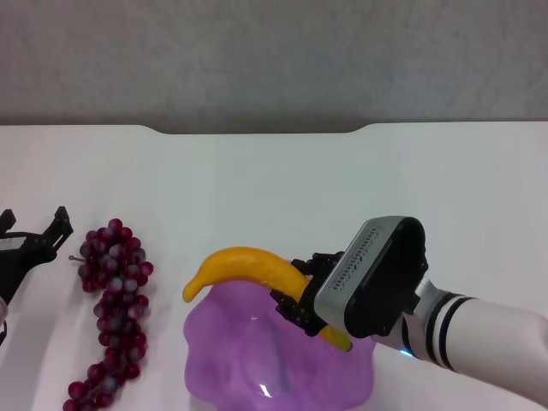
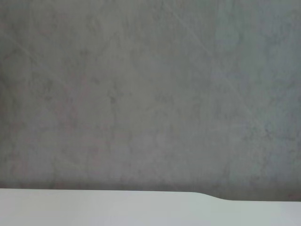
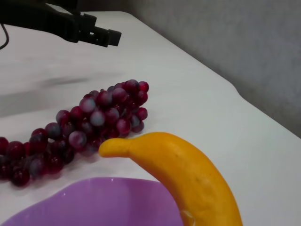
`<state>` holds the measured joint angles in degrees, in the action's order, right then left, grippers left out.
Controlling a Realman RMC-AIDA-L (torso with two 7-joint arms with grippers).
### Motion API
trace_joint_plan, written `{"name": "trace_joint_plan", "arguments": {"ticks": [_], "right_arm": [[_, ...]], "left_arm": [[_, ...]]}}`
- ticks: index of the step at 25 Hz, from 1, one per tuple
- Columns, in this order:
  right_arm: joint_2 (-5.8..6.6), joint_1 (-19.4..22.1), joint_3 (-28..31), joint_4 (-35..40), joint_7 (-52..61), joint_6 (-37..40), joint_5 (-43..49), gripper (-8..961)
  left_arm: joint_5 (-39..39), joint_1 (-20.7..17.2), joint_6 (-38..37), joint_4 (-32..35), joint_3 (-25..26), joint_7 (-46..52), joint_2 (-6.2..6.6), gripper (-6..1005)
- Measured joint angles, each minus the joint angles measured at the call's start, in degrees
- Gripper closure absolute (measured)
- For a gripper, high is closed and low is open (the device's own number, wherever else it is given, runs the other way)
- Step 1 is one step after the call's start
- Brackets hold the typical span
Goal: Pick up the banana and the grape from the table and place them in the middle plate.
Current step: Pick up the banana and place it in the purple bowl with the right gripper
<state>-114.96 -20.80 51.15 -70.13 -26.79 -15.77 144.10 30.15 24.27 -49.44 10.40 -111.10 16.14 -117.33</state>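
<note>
Right arm reached in, left arm idle.
The right gripper [image 1: 310, 310] had its jaws clamped; the left gripper [image 1: 34, 244] hung at the left edge.

My head camera looks down on the table [image 1: 274, 171], left wrist faces the far wall, right wrist sits close, sharing the banana [image 1: 248, 265] and the grape [image 3: 89, 122].

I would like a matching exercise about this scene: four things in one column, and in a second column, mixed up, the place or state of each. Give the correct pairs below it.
Things:
1. long curved yellow banana
2. long bunch of dark red-purple grapes
3. translucent purple plate with wavy rim
4. left end effector

Places or states:
A. lying on the white table, left of the plate
B. open, beside the top of the grapes
C. held by the right end effector over the plate's far rim
D. at the near edge of the head view, nothing resting in it yet

Pairs: 1-C, 2-A, 3-D, 4-B
</note>
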Motion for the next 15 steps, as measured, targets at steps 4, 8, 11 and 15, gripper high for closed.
{"name": "trace_joint_plan", "arguments": {"ticks": [4,8,11,15], "right_arm": [[-0.04,0.1,-1.1,0.3,0.0,0.7,0.0,461],[0.05,-0.5,-2.3,2.1,-0.1,0.7,0.0,452],[-0.04,-1.0,-3.0,3.1,-0.8,1.9,0.0,430],[-0.03,-0.7,-5.2,3.5,-5.0,6.0,0.4,400]], "left_arm": [[0.0,0.1,0.0,0.0,0.0,0.0,0.00,136],[0.0,0.1,0.1,0.0,-0.1,0.0,-0.06,137],[0.0,0.1,0.1,0.0,0.0,0.0,-0.09,137],[0.0,0.2,0.1,0.0,-0.1,0.0,-0.09,137]]}}
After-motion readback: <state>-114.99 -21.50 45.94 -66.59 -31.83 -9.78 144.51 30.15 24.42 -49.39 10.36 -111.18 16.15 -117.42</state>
